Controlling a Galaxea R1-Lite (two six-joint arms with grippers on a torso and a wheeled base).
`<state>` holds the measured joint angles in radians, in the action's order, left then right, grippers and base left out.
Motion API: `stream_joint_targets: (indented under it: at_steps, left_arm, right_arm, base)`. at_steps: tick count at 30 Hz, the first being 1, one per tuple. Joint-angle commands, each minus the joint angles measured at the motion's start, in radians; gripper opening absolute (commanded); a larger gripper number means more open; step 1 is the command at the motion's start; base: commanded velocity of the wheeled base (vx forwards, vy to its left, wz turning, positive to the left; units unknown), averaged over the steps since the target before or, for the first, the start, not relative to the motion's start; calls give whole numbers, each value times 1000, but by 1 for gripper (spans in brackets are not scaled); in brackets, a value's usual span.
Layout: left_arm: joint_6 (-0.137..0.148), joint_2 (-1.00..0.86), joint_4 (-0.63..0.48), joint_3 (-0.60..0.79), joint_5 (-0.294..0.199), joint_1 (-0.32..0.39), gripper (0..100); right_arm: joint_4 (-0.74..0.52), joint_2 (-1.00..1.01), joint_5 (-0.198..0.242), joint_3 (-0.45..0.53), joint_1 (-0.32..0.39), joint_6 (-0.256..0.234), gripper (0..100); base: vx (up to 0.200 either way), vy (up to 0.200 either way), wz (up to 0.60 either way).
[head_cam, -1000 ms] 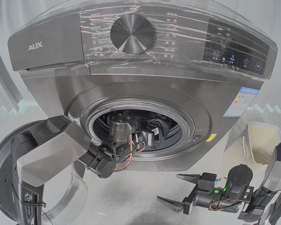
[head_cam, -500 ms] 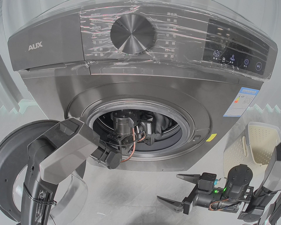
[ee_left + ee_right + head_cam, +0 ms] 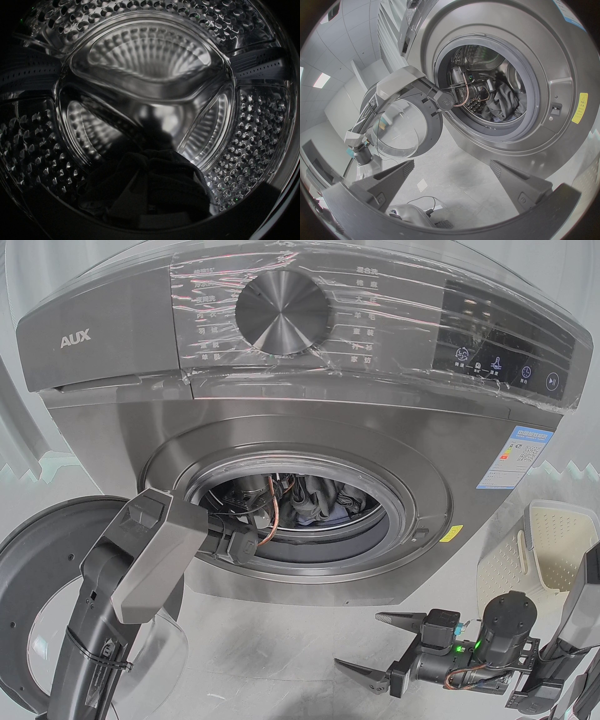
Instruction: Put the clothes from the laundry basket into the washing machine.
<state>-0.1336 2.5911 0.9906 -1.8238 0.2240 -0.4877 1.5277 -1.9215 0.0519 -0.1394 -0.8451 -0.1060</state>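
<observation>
Clothes (image 3: 319, 502), dark, lie in the washer drum (image 3: 250, 125) beside the left hand (image 3: 490, 93), whose grip I cannot tell. Right hand (image 3: 357, 639) hangs wide open above the floor (image 3: 281, 646), near the basket (image 3: 556, 540).

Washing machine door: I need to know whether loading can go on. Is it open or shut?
Open. The door hangs swung out beside the drum opening, and dark clothes lie inside.

The laundry basket (image 3: 503, 565) runs off the edge; the clothes (image 3: 150, 184) seem too dark to separate.
</observation>
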Motion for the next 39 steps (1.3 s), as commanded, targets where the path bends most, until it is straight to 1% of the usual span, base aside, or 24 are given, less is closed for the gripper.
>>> stream_joint_targets:
  at_steps: [1,4,5,6,7,9,10,15,20,23,25,26,27,29,31,33,34,36,39]
  left_arm:
    - [-1,54,2,-31,5,6,0]
    - [0,54,3,-15,3,3,0]
    - [0,52,2,-2,3,-2,100]
    - [-1,44,-3,26,5,-5,100]
    - [0,29,-6,87,1,-12,100]
    - [0,-23,-18,181,-17,-23,100]
    - [-1,-40,-18,204,-22,-28,100]
    - [-4,-42,-4,209,-26,-32,100]
    - [-4,-68,8,248,-26,-35,100]
    - [-3,-124,2,319,-26,-52,100]
    - [0,-184,-6,411,-34,-68,100]
    - [0,-184,-6,411,-34,-68,100]
    - [8,-226,-12,486,-45,-77,100]
    - [14,-266,-23,560,-57,-85,100]
    - [28,-301,-26,630,-61,-86,100]
    - [39,-319,-18,676,-66,-85,100]
    - [39,-319,-18,676,-66,-85,100]
    - [43,-350,-15,736,-66,-85,100]
    - [45,-371,-15,770,-68,-88,100]
  right_arm:
    - [0,-14,0,0,1,0,100]
    - [0,-14,0,0,3,0,100]
    - [0,-14,0,0,4,0,100]
    - [0,-14,0,0,6,0,100]
    - [0,-13,0,0,9,0,100]
    - [0,-13,0,1,9,0,100]
    - [0,-13,0,0,9,2,100]
    - [0,-11,0,0,8,2,100]
    - [0,-7,0,0,9,2,100]
    - [0,-5,0,0,11,2,100]
    - [0,-5,0,1,11,2,100]
    - [0,-5,0,1,11,2,100]
    - [0,-5,0,1,12,2,100]
    - [0,-5,0,1,12,2,100]
    - [0,-5,0,1,11,2,100]
    - [0,-5,0,0,9,2,100]
    - [0,-5,0,0,9,2,100]
    - [0,-5,0,1,6,2,100]
    - [0,-5,0,0,6,2,100]
  base:
    - [0,0,0]
    - [0,0,0]
    - [0,0,0]
    - [0,0,0]
    - [0,0,0]
    - [0,0,0]
    - [0,0,0]
    - [0,0,0]
    - [0,0,0]
    - [0,0,0]
    - [0,0,0]
    - [0,0,0]
    - [0,0,0]
    - [0,0,0]
    - [0,0,0]
    - [0,0,0]
    - [0,0,0]
    - [0,0,0]
    - [0,0,0]
